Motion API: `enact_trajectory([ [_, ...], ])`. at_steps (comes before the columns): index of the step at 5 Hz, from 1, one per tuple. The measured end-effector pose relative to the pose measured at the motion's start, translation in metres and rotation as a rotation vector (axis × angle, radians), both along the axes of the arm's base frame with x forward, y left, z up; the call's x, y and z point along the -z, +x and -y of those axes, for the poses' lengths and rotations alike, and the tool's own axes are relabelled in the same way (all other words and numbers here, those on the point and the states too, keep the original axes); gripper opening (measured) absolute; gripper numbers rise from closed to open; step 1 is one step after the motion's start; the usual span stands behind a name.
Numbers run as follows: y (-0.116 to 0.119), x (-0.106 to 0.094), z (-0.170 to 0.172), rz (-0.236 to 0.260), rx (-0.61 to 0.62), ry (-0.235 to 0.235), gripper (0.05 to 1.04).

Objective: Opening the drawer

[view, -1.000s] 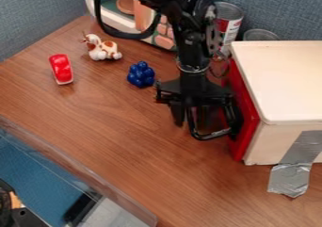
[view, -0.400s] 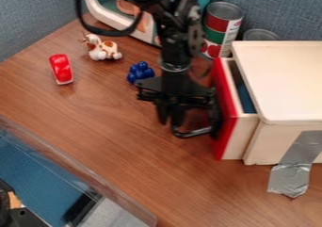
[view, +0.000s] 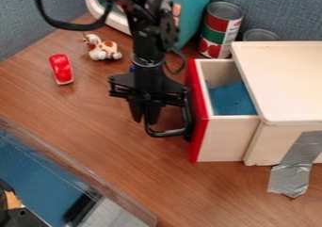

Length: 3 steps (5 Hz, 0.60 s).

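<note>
A cream wooden drawer with a red front is jutting from its box, forward of the tabletop's back edge. By its black handle, the black gripper is hanging, its opening and hold impossible to tell.

My gripper looks matt, while a glossy sheen runs along the handle at my five o'clock. At three o'clock, the drawer has a smooth painted front and pale sides like smooth wood; the blue lining looks like soft, matt cloth. The box top beyond is smooth with a soft sheen. Toward four, I see wrinkled, shiny silver tape. Below me, the table shows smooth wood grain. The can at one is metal, the toy car at ten glossy plastic, the wall toward one rough cloth.
</note>
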State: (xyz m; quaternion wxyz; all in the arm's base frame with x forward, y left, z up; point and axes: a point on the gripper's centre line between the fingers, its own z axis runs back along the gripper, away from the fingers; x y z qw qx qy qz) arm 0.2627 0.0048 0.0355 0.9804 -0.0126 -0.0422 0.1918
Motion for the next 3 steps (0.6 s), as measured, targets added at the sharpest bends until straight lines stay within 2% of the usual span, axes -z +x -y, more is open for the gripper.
enact_trajectory([
  [1,-0.007,-0.002,-0.011,-0.021,0.009,0.004,0.231],
  [2,-0.013,-0.004,-0.016,-0.025,0.008,0.013,0.286],
  [3,-0.02,-0.003,-0.017,-0.055,0.012,0.021,0.497],
])
